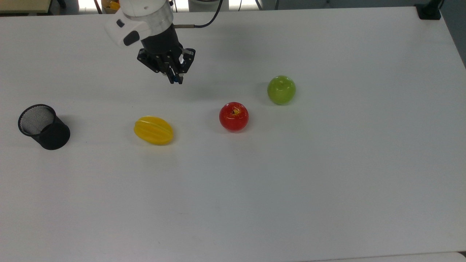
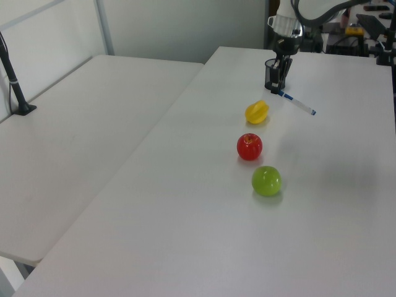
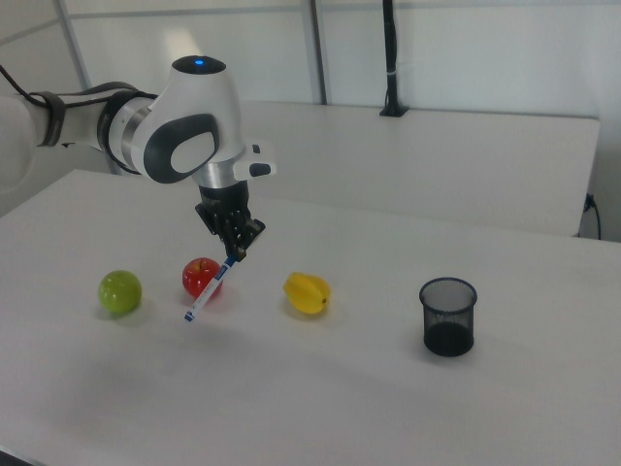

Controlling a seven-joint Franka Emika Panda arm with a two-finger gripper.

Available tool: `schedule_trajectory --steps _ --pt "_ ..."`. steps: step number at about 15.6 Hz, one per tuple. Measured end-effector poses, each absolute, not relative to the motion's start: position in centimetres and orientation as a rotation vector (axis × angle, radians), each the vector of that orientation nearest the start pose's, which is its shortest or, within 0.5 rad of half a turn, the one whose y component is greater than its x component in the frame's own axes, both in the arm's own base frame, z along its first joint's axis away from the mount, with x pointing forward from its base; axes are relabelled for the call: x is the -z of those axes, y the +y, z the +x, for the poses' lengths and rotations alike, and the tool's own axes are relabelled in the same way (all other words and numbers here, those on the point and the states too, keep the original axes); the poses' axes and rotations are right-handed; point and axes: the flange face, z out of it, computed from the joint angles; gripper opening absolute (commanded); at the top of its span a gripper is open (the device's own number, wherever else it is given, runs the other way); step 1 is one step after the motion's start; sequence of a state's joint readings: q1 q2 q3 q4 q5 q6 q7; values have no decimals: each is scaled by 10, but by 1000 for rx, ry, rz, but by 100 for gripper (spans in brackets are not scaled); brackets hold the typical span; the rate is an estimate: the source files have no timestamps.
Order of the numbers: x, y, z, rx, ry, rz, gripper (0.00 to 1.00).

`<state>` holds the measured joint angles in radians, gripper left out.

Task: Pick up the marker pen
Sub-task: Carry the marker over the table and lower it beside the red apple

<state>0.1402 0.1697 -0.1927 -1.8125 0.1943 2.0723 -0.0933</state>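
You've got the gripper (image 3: 236, 253) pinching the marker pen (image 3: 209, 288) by its very end, dangling tilted above the table (image 1: 327, 182) near the red apple (image 3: 201, 277); fast swings could slip it.

Seen from the top view: slim white-barrelled, blue-capped marker pen (image 1: 176, 78) almost wholly hidden beneath black two-finger gripper (image 1: 174, 79), only a blue speck showing; white robot arm (image 1: 140, 16) cut off at the 12 o'clock edge. Seen from the left view: black mesh cylindrical pen cup (image 2: 272, 74) partly hidden behind the gripper. Seen from the right view: red apple (image 3: 199, 277) partly crossed by the pen.
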Motion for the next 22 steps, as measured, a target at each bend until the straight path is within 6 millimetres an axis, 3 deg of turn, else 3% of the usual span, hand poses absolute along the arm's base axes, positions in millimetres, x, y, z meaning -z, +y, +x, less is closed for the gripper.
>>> schedule_trajectory --steps 7,11,16,20,22 --pt "-409 14 614 2 -34 -3035 9" --pt "-367 28 618 -106 -89 -3071 9" --pt "-332 40 621 -189 -119 -3082 11" --pt "-323 42 625 -204 -123 -3086 35" --pt "-322 42 626 -206 -123 -3086 37"
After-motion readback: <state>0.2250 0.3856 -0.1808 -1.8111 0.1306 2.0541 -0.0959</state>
